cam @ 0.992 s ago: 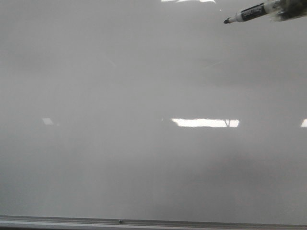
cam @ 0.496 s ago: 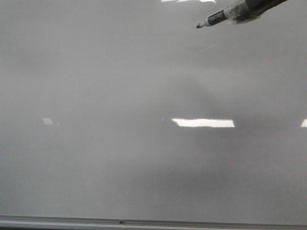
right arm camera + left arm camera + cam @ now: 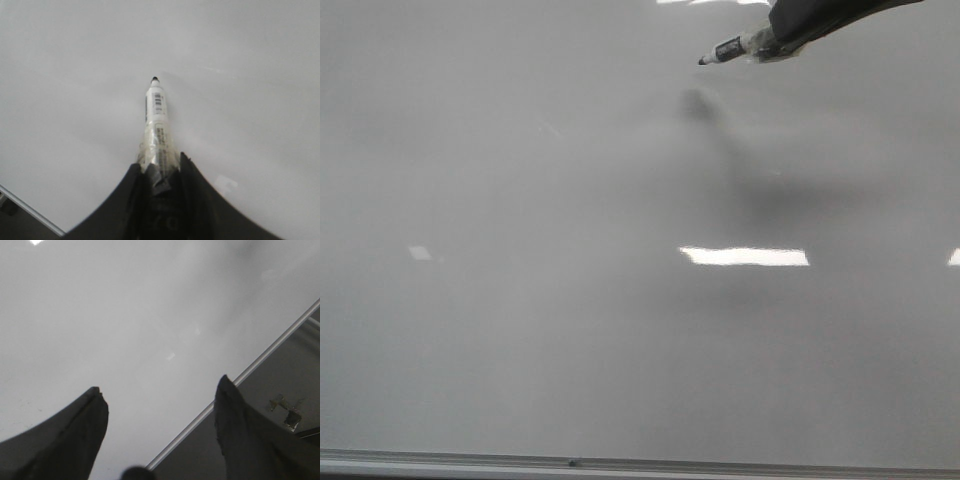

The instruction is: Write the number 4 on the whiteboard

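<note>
The whiteboard (image 3: pixel 570 300) fills the front view, glossy pale grey, with its grey metal frame along the near edge. No number 4 shows on it. My right gripper (image 3: pixel 775 40) enters at the top right, shut on a black-tipped marker (image 3: pixel 730 50) whose tip points left, a little above the board over its own shadow. In the right wrist view the gripper (image 3: pixel 159 167) clamps the marker (image 3: pixel 156 120), tip clear of the board (image 3: pixel 75 75). My left gripper (image 3: pixel 160 392) is open and empty over the board's edge (image 3: pixel 240 377).
Bright light reflections (image 3: pixel 745 256) lie across the board's middle. The metal frame (image 3: pixel 620 463) runs along the near edge. In the left wrist view a darker surface (image 3: pixel 280 405) lies beyond the frame.
My right gripper has moved left with the marker and lower toward the board; the marker's shadow now shows dark just under the tip.
</note>
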`<state>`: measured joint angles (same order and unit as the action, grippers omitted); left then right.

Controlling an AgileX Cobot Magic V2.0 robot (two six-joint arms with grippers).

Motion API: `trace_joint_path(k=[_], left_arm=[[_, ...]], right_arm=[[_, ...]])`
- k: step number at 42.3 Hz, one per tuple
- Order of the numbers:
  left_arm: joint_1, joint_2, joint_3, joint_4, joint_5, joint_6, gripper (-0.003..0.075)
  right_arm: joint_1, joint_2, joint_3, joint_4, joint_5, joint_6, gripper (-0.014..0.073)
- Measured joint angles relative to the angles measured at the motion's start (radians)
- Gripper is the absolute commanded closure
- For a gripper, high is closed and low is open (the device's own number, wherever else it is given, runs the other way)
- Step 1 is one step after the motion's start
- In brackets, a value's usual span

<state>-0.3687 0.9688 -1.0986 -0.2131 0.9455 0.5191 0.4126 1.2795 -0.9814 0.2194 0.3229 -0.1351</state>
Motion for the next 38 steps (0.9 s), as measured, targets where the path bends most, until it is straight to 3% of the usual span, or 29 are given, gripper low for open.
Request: trace_joint_path(k=[22,38], left_arm=[[0.0,0.0,0.0,0.0,0.0,0.0,0.0282],[0.0,0.0,0.0,-0.002,0.0,0.0,0.0281]], right_arm=[[0.0,0.101,-0.063,-0.028,-0.001,0.0,0.0643],[0.062,0.158,-0.063,-0.051,0.039,0.0,0.0643]])
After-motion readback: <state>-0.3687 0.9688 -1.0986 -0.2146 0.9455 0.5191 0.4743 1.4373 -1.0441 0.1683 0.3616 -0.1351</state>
